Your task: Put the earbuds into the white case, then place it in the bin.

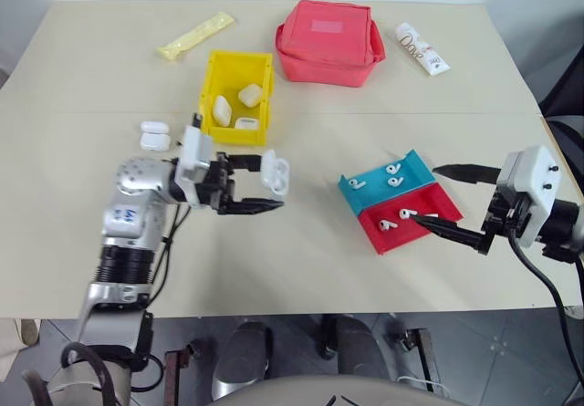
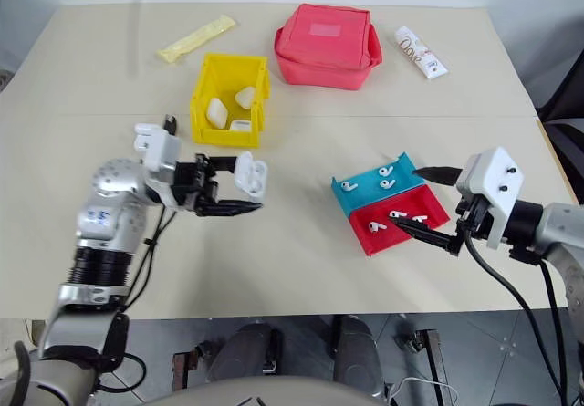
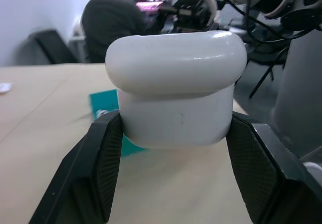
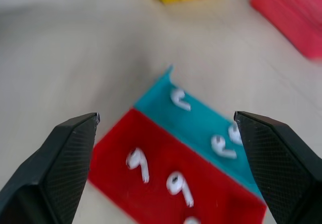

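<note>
My left gripper point(image 1: 265, 185) is shut on the white case point(image 1: 275, 174), holding it above the table in front of the bin; in the left wrist view the case point(image 3: 176, 113) sits between both pads with its lid ajar. The yellow bin point(image 1: 237, 134) stands behind it and holds three white cases. Earbuds lie in the blue tray point(image 1: 415, 164), such as one earbud point(image 1: 394, 169), and in the red tray point(image 1: 438, 207), such as another earbud point(image 1: 388, 224). My right gripper point(image 1: 425, 192) is open at the trays' right side, its lower fingertip over the red tray.
One more white case lies on the table left of the bin. A red fabric pouch point(image 1: 328, 41), a yellow packet point(image 1: 194, 36) and a white tube point(image 1: 422, 48) lie at the back. A person point(image 3: 113, 22) sits beyond the table.
</note>
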Robot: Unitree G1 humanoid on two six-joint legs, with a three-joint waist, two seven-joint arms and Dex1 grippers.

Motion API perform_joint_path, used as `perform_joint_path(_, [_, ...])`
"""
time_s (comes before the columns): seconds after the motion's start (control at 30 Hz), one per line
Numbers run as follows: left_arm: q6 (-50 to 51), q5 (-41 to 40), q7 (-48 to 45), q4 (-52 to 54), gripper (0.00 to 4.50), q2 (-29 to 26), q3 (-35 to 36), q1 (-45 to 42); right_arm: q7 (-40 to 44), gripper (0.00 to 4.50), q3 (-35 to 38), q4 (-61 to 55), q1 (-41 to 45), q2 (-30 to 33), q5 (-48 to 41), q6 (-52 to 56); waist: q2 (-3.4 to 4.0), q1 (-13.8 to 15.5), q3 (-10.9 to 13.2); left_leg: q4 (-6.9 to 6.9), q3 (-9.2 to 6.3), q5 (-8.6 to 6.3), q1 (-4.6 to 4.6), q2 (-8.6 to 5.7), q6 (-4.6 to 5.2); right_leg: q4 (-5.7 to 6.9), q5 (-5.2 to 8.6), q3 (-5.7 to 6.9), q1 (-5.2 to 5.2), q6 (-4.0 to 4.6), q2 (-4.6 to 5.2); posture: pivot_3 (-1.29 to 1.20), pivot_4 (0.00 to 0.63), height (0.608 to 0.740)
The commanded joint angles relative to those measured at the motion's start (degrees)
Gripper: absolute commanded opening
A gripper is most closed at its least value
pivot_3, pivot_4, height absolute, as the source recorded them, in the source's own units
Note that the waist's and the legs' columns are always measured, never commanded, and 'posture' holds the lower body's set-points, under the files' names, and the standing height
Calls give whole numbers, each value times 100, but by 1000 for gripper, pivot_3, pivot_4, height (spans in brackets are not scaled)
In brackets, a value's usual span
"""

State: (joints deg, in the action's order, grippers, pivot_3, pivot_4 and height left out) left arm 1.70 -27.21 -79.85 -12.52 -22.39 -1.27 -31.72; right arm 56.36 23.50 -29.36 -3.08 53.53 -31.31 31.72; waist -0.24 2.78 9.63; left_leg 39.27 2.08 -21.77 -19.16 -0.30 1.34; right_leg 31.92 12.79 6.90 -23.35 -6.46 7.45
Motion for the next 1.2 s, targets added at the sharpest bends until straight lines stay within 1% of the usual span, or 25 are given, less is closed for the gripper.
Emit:
perform_joint_path(0.03, [-432,45,148,-132,2739,181,76,-216,-186,4500,430,-404,-303,99,166,24,1,12,0,0,0,-1,1,0,2,0,0,-2,0,0,0,0,150,740])
perform_joint_path(0.1, [-775,177,153,-290,2739,324,14,-227,-247,4500,488,-553,-625,165,385,64,2,26,-1,0,-1,-3,2,0,6,-2,-1,-4,0,-1,-1,0,150,740])
perform_joint_path(0.2, [-1061,249,31,-366,2739,403,-91,-162,-324,4500,396,-675,-847,289,574,176,3,21,-2,0,-1,-9,4,-1,17,-3,-2,-12,0,-3,0,0,150,740])
perform_joint_path(0.27, [-1156,287,-20,-345,2739,460,-192,-95,-298,4500,209,-718,-881,449,452,588,3,14,-2,1,-1,-10,5,-2,22,-6,-6,-19,-1,-9,-1,0,150,740])
perform_joint_path(0.4, [-1081,208,10,-182,2739,532,-282,-7,-366,4500,-129,-656,-774,843,798,768,4,17,-2,1,-13,-13,8,-1,27,-8,-6,-25,0,-9,-1,0,150,740])
perform_joint_path(0.5, [-1007,164,49,9,2739,565,-323,90,-291,3893,-312,-617,-672,1248,842,1166,5,14,-2,1,-14,-15,7,-1,30,-12,-6,-25,-1,-8,-1,0,150,740])
perform_joint_path(0.53, [-1009,166,73,40,2739,586,-331,111,-230,3625,-422,-605,-567,1361,856,1159,5,15,-2,1,-15,-15,6,-1,31,-13,-6,-25,-2,-9,0,0,150,740])
perform_joint_path(0.67, [-985,157,132,163,2739,620,-358,193,-132,3625,-838,-552,-110,1627,840,1270,5,17,-3,5,-19,-16,5,0,31,-17,-7,-24,-1,-8,-1,0,150,740])
perform_joint_path(0.83, [-907,82,163,472,2739,642,-438,435,-101,3625,-1853,-159,900,1938,1016,1748,8,-17,-3,5,-19,-16,3,0,32,-20,-8,-26,-3,-8,1,0,150,740])
perform_joint_path(0.93, [-849,36,191,675,2739,675,-504,579,75,3050,-2317,58,1373,1965,1198,1548,12,-9,-4,6,-22,-17,0,1,32,-25,-9,-23,-4,-7,3,0,150,740])
perform_joint_path(0.97, [-831,29,208,731,2739,686,-522,617,144,2740,-2463,125,1513,1965,1258,1485,12,-6,-3,6,-21,-17,0,0,32,-26,-9,-24,-4,-7,4,0,150,740])
perform_joint_path(1.2, [-769,23,326,946,2739,718,-600,737,500,2740,-3378,622,2447,1805,1754,1231,18,-28,-5,8,-19,-17,-1,-1,32,-28,-13,-24,-4,-10,3,0,150,740])
